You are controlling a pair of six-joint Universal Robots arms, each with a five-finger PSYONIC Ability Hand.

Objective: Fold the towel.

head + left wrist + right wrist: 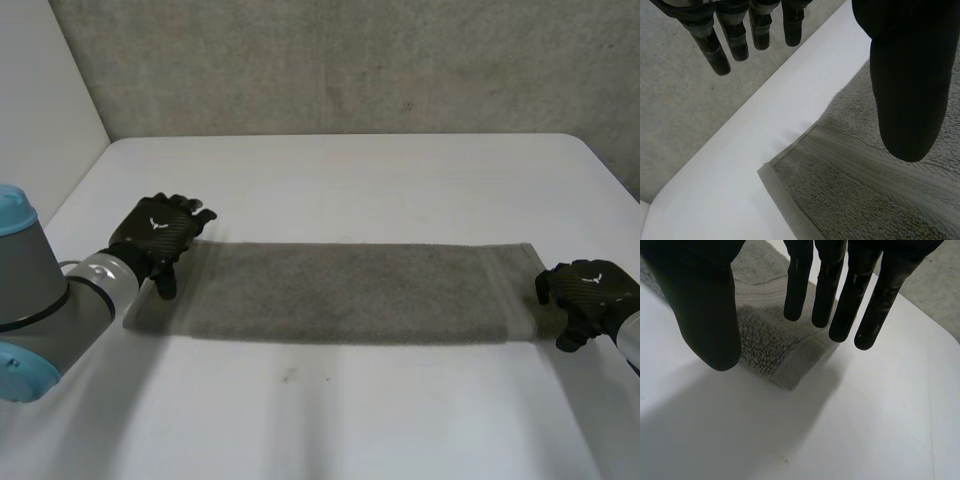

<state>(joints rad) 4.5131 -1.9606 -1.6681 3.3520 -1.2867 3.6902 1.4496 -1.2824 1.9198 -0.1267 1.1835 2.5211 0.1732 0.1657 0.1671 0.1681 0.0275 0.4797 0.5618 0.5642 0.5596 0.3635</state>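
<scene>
Head view: the towel (350, 290) lies flat, a long strip on the surface (350, 180), with the left hand (160, 235) at 1 end and the right hand (590, 295) at the other. 
Left wrist view: the hand is spread wide and empty, near a corner. 
Right wrist view: the hand is likewise wide and empty, above a corner. 
No crosswise fold has been made yet, I judge.

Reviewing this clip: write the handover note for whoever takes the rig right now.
Left hand: open, fingers straight, over a corner at the towel's left end, gripping nothing.
Right hand: open, over a corner at the right end, gripping nothing.
Towel: lies flat on the table, a long strip running between the hands.
Done: a hand is placed at each end.
Left: grasp the towel, then probably fold it end to end.
</scene>
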